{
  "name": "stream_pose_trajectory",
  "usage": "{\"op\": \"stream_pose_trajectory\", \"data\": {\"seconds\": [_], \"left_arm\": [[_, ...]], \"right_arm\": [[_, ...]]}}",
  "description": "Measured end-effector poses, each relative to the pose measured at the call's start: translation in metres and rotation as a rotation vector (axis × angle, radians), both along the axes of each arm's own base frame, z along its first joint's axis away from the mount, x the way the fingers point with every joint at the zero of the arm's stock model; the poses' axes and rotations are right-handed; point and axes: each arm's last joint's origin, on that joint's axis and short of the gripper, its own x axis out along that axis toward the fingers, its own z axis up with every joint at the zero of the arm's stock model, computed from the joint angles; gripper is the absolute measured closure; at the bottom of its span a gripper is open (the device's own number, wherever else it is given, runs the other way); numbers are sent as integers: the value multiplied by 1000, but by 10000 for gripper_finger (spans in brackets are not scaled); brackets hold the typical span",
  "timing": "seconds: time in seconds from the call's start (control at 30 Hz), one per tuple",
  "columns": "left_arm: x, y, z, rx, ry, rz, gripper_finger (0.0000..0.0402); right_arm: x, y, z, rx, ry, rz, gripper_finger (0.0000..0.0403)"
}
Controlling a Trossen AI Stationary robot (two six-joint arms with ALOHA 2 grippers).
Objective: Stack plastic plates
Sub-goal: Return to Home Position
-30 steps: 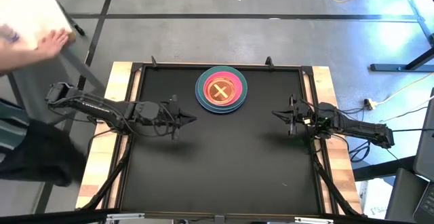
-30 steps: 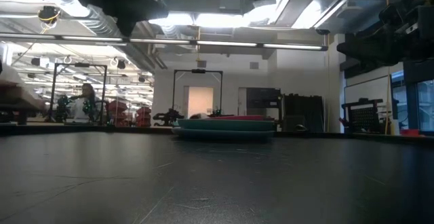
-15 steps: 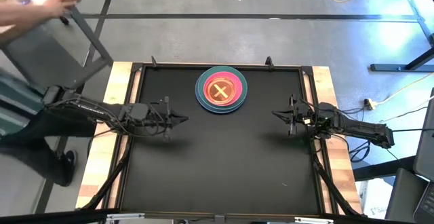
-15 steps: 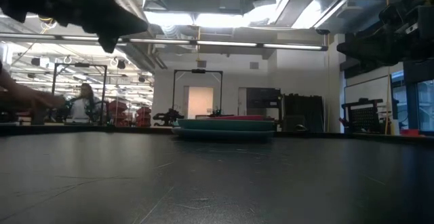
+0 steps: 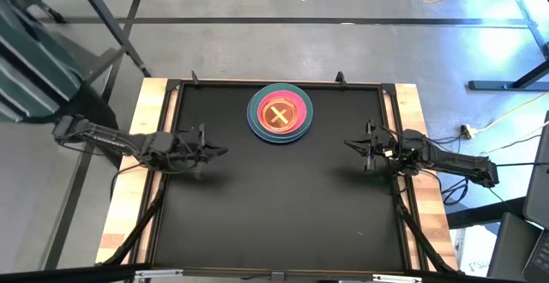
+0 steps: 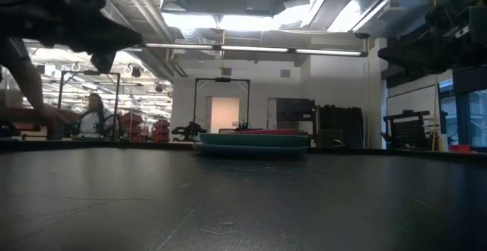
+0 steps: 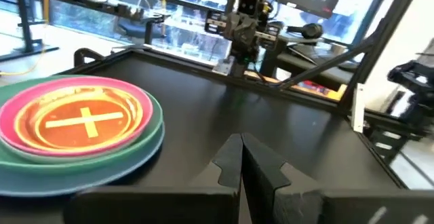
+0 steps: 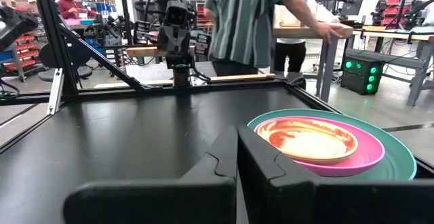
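A stack of plastic plates [image 5: 280, 114] rests on the black table near its far edge: a blue plate at the bottom, teal above it, then pink, with a small translucent orange plate with a pale cross on top. The stack also shows in the left wrist view [image 7: 78, 125], the right wrist view [image 8: 325, 144] and the low view [image 6: 253, 142]. My left gripper [image 5: 225, 152] is shut, above the table's left side, pointing right, clear of the stack. My right gripper [image 5: 346, 143] is shut, over the right side, pointing left. Neither holds anything.
A black metal frame [image 5: 171, 129] and wooden borders [image 5: 137, 163] edge the table. A person in a striped shirt [image 5: 34, 51] stands just beyond the table's far left corner and shows in the right wrist view [image 8: 247, 20]. The black surface [image 5: 283, 206] spreads between the arms.
My left arm has drawn back toward the table's left edge, its gripper staying shut. The person at the far left has moved closer to the table's corner. The stack and my right arm have kept still.
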Motion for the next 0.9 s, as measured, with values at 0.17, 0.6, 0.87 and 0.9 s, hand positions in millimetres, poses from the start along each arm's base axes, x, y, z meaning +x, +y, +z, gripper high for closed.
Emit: {"op": "stream_pose_trajectory", "data": {"seconds": [0.17,0.6,0.87,0.9], "left_arm": [[-13,1,-13,-10,-60,-34,398],[-34,3,-10,42,-189,-62,398],[-41,5,-8,49,-216,-37,398],[-41,5,-8,49,-216,-37,398]], "right_arm": [[0,0,0,0,0,0,398],[0,0,0,0,0,0,398],[0,0,0,0,0,0,398],[0,0,0,0,0,0,398]]}}
